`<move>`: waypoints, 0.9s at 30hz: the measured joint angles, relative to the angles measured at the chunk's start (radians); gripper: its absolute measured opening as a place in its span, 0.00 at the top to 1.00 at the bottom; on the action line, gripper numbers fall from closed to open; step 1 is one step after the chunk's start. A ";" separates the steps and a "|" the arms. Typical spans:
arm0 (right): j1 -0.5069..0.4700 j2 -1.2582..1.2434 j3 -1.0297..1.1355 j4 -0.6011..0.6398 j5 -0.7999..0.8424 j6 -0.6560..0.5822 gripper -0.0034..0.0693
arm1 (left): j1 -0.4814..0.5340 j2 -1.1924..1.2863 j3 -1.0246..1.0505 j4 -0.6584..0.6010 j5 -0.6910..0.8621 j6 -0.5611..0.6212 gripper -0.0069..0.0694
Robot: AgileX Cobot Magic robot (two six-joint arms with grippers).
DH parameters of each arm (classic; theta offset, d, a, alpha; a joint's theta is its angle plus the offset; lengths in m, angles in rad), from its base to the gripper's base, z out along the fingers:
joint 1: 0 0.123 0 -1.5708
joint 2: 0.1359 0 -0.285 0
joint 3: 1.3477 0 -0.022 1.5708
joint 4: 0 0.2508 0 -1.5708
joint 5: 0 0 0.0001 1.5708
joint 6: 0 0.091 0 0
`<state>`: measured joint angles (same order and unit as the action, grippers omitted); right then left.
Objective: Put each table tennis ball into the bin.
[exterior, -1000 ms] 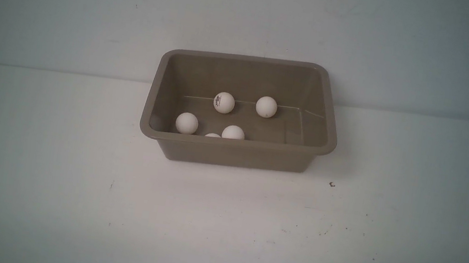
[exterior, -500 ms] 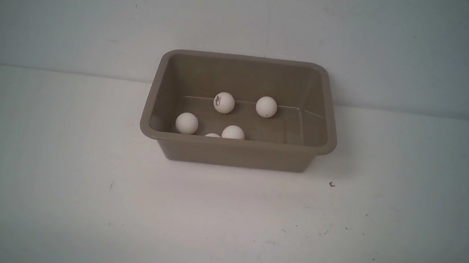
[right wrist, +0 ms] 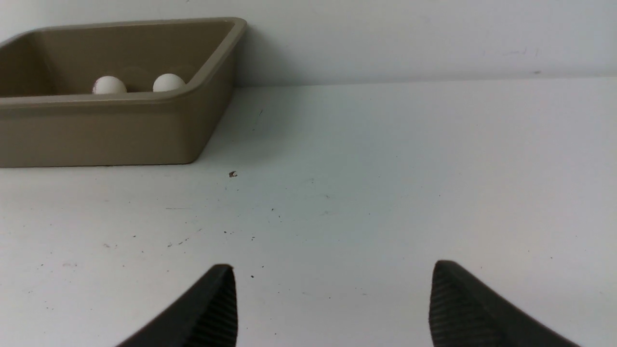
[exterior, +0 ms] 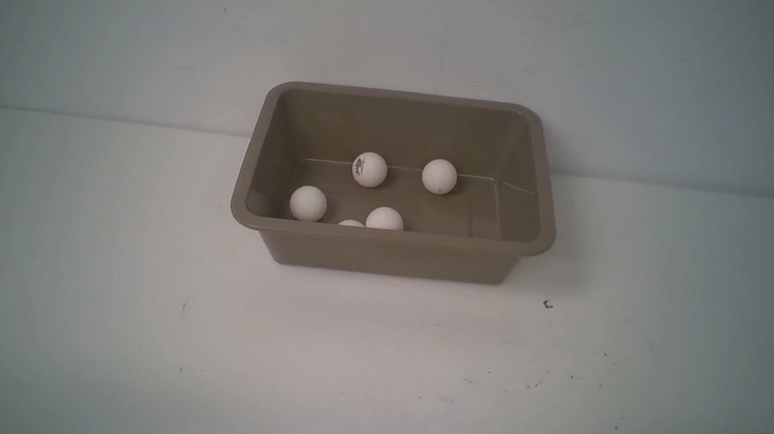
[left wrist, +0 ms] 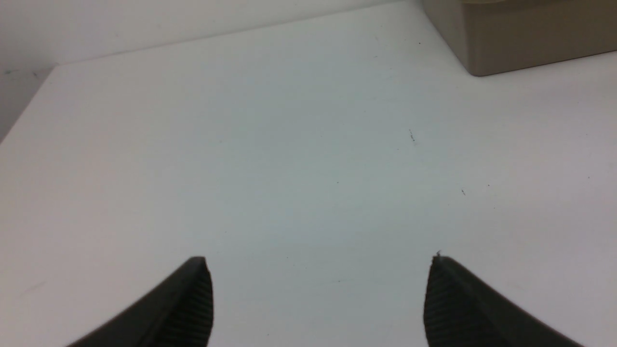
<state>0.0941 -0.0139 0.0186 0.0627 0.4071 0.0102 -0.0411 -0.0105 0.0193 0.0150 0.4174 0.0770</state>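
The left hand (left wrist: 320, 260) has its two dark, ribbed fingers (left wrist: 193, 299) spread wide apart, with nothing between them. The right hand (right wrist: 332, 267) likewise has its ribbed fingers (right wrist: 453, 303) parted and grips nothing. In the front view neither arm shows, except a small dark part at the lower right corner, too little to identify.
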 joint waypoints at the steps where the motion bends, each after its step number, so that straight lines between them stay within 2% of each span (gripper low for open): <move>1: 0.000 0.000 0.000 -0.003 0.000 0.003 0.29 | 0.000 0.000 0.000 0.000 0.000 0.000 0.21; 27: 0.000 0.000 0.000 -0.005 -0.001 -0.031 0.29 | 0.000 0.000 0.000 0.000 0.000 0.000 0.21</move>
<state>0.0941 -0.0139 0.0186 0.0579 0.4063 -0.0208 -0.0411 -0.0105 0.0193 0.0150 0.4174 0.0770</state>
